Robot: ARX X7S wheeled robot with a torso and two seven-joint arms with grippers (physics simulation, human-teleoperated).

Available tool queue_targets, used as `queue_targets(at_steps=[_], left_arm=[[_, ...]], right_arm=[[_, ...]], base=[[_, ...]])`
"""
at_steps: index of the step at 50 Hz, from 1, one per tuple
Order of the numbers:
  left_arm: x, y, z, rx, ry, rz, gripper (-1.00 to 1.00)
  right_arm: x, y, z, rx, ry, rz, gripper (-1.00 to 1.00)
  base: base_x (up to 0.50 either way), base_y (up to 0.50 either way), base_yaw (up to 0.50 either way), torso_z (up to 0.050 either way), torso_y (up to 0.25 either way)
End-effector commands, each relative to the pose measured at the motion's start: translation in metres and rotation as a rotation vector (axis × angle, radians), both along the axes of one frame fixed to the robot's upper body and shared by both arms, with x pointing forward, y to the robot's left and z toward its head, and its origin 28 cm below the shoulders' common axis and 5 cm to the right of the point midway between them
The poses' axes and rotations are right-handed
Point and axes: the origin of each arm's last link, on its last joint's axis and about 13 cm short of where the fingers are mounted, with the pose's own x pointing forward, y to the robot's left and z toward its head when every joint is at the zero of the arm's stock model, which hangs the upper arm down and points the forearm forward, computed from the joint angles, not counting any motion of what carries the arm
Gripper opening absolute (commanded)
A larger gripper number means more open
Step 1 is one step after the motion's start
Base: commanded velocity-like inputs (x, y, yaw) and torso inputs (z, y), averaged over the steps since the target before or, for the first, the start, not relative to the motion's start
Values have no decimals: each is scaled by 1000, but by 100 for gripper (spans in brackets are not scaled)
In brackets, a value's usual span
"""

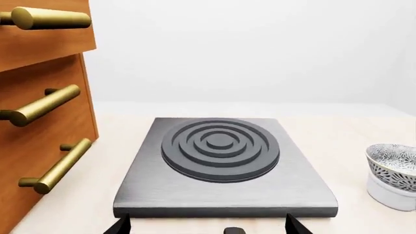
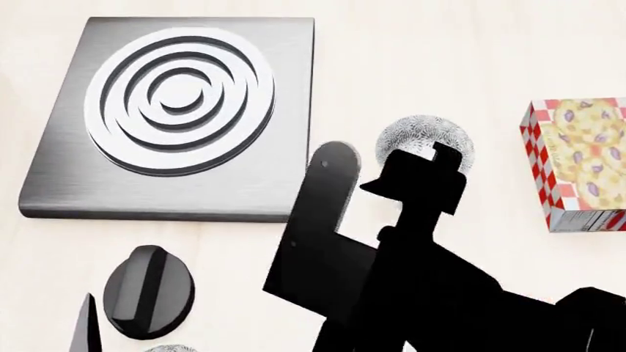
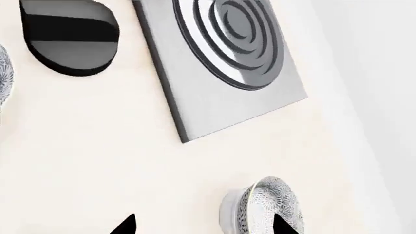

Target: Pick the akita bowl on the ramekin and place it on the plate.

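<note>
The akita bowl (image 3: 268, 202), grey crackle-patterned, sits on the white ramekin (image 3: 230, 210) on the pale counter. My right gripper (image 3: 204, 225) is open, one fingertip (image 3: 283, 225) in front of the bowl's rim and the other well to its side. In the head view my right arm (image 2: 411, 242) hides part of the akita bowl (image 2: 426, 139). The left wrist view shows the akita bowl (image 1: 394, 163) on the ramekin (image 1: 388, 192) off to one side of my open, empty left gripper (image 1: 208, 228). The plate is out of view.
A grey stove plate (image 2: 59, 187) with ringed burner lies on the counter, a black knob (image 2: 146, 290) near it. A second patterned bowl (image 3: 3, 75) shows at a frame edge. A cookie box (image 2: 577, 165) stands at right. Wooden drawers with brass handles (image 1: 48, 105) flank the stove.
</note>
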Motion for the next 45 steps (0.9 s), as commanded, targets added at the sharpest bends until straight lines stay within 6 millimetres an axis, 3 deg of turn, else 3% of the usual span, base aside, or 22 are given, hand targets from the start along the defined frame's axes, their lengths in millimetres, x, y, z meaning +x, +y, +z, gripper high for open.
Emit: queue_targets(at_steps=[1, 16, 22, 45], left_arm=[[1, 0, -1, -5, 3, -1, 100], [0, 0, -1, -9, 1, -4, 100], [0, -1, -3, -9, 8, -12, 100], [2, -1, -4, -5, 12, -22, 100]], right_arm=[[20, -22, 13, -180, 98, -109, 100], [38, -30, 11, -251, 98, -157, 100], [48, -28, 19, -244, 41, -171, 100], [77, -17, -6, -268, 91, -147, 100]], base=[[0, 0, 0, 0, 0], [0, 0, 0, 0, 0], [0, 0, 0, 0, 0], [0, 0, 0, 0, 0]])
